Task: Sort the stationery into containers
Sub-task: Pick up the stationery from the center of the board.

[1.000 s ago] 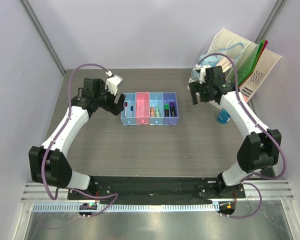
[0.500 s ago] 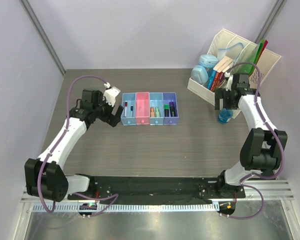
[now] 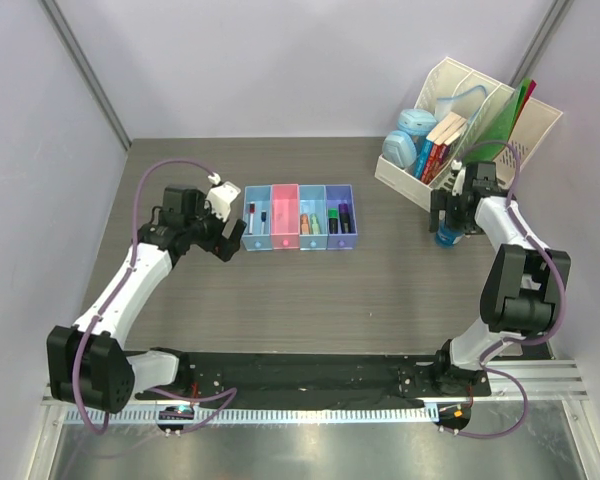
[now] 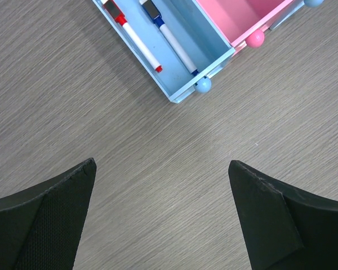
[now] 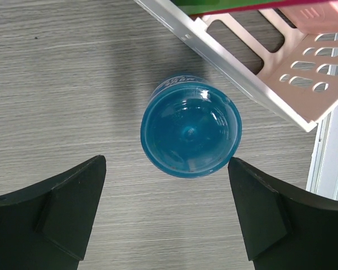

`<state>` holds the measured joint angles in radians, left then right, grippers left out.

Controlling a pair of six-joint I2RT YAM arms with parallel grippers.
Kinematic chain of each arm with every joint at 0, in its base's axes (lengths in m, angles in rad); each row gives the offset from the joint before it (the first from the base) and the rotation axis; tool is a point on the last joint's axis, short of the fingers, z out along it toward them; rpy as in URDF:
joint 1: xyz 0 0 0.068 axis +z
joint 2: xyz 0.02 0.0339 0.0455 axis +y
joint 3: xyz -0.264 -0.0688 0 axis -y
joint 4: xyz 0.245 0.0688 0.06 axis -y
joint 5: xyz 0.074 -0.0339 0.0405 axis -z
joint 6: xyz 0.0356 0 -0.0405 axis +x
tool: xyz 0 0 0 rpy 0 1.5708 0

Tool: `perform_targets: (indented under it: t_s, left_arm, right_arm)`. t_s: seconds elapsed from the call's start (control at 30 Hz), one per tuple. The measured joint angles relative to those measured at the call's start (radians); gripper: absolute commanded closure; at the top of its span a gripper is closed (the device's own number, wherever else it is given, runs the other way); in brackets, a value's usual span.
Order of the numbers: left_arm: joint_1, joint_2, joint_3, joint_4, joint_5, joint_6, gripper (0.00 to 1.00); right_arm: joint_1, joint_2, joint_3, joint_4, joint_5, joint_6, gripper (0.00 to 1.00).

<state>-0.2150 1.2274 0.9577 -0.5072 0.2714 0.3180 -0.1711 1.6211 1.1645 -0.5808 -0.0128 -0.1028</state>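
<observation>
The containers are four joined trays at mid table. In the left light blue tray lie two thin white markers, one with red ends and one with blue ends. The pink tray shows nothing inside. Highlighters lie in the two right trays. My left gripper is open over bare table just left of the trays. The round blue tub stands by the rack's foot. Above it my right gripper is open, a finger on each side and apart from it.
The white slanted file rack with books and green folders stands at the back right, its lower edge just beyond the blue tub. The table's right edge and side wall are close to the right arm.
My right arm moved a little right and down, to above the blue tub. My left gripper pulled back from the left tray toward the near left and opened wider.
</observation>
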Motion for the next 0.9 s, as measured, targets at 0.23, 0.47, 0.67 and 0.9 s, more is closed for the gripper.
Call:
perform_targets:
  t_s: [0.23,0.47,0.67,0.9]
  left_arm:
    - [0.0,-0.015,-0.014,0.003,0.002,0.004,0.0]
    - [0.0,-0.015,-0.027,0.005,0.012,0.003,0.0]
    - [0.0,-0.015,-0.031,0.01,0.013,0.003,0.0]
    - [0.0,-0.009,-0.032,0.023,0.025,0.002,0.0]
  right_arm:
    - [-0.001,0.012,-0.002,0.032,0.005,0.005,0.08]
    - [-0.001,0.08,-0.001,0.075,0.032,0.013,0.15]
    - [-0.001,0.105,0.003,0.095,0.042,0.023,0.18]
    - [-0.001,0.108,0.016,0.103,0.053,0.028,0.32]
